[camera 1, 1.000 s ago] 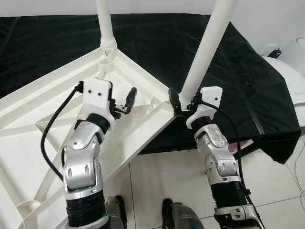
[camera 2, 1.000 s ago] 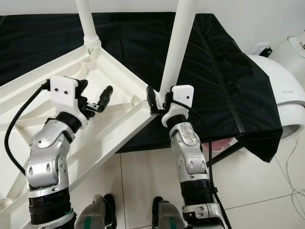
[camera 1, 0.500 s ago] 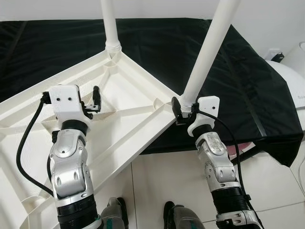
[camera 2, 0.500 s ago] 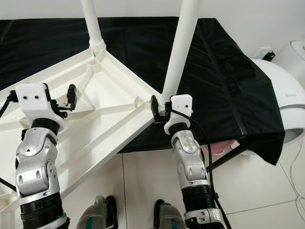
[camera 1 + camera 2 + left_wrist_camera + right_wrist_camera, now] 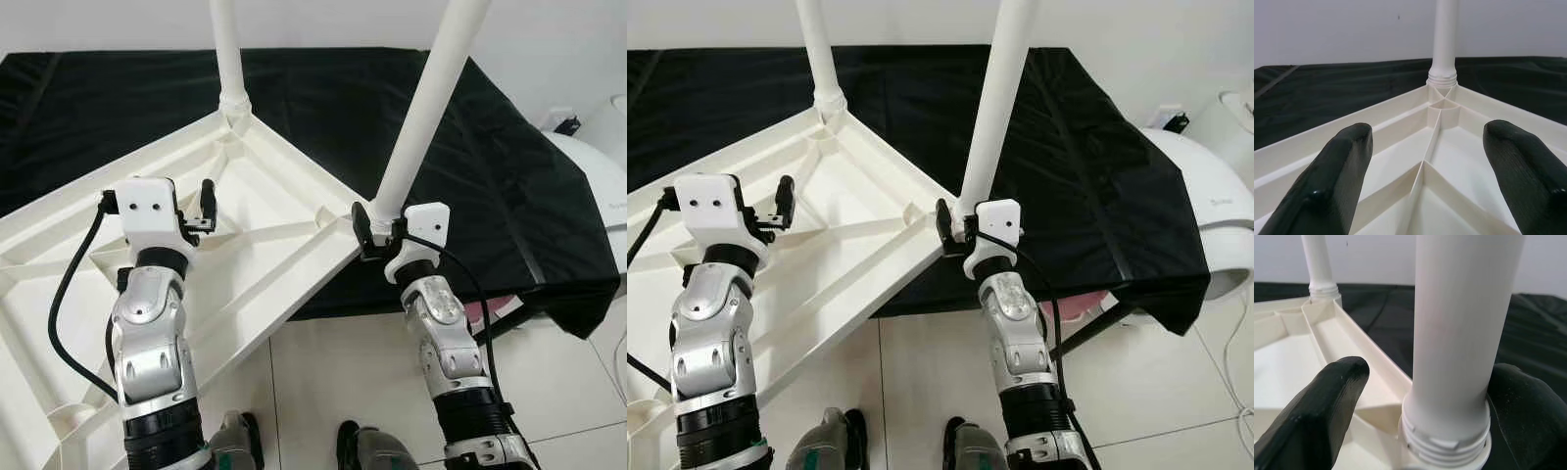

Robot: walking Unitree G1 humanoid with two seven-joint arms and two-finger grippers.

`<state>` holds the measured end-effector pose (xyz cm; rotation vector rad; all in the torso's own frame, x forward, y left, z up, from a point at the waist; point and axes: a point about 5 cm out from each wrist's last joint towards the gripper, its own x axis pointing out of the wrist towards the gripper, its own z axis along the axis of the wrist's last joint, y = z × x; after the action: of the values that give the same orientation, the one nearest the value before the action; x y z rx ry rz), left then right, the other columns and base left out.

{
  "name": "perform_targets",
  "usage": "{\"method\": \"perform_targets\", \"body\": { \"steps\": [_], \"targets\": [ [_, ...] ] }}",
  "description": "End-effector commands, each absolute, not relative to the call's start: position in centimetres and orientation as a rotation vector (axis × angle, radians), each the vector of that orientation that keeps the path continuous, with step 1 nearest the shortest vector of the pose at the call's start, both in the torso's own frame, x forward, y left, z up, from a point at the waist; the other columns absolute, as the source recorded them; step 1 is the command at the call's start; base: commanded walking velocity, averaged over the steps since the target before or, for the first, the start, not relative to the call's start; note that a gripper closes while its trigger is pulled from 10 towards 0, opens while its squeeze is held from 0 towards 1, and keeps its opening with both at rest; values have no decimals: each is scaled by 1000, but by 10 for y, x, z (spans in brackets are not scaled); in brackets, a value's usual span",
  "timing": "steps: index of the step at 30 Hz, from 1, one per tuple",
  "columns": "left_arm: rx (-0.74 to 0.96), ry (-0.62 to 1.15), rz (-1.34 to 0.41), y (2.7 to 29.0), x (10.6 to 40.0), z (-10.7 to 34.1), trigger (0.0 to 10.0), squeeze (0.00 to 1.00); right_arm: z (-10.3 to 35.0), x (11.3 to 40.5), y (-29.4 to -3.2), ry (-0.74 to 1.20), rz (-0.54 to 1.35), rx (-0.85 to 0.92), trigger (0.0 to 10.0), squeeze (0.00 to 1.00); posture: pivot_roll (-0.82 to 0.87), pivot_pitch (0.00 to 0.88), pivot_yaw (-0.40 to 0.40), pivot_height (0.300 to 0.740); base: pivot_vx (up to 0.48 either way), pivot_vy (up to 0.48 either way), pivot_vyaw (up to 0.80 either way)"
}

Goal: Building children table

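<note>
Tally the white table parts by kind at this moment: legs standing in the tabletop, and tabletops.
Table legs: 2, the far leg and the near leg
Upturned tabletop: 1
Total: 3

Looks like a room in somebody's home, not a workshop or lab. The floor is big glossy white tiles with thin grout lines, and the wall behind is plain white. There's a low table draped in a black cloth, the kind of makeshift cover you throw over furniture. Off to the right sits a rounded white appliance with a cable trailing on the floor, plus a wall plug near it.
</note>
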<state>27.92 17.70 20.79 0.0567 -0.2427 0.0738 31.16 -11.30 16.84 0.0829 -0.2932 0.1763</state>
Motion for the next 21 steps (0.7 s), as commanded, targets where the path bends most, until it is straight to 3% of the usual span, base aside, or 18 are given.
{"method": "perform_targets", "body": {
  "steps": [1, 21],
  "targets": [
    [54, -227, 11, 166, 276, 200, 10000, 0, 169, 307, -117, -318, 146, 84, 10000, 0, -22, 130, -6, 740, 0, 0, 0],
    [51, -253, -108, 153, 265, 203, 10000, 0, 163, 286, -124, -331, 94, 94, 10000, 0, -36, 168, 12, 740, 0, 0, 0]
  ]
}}
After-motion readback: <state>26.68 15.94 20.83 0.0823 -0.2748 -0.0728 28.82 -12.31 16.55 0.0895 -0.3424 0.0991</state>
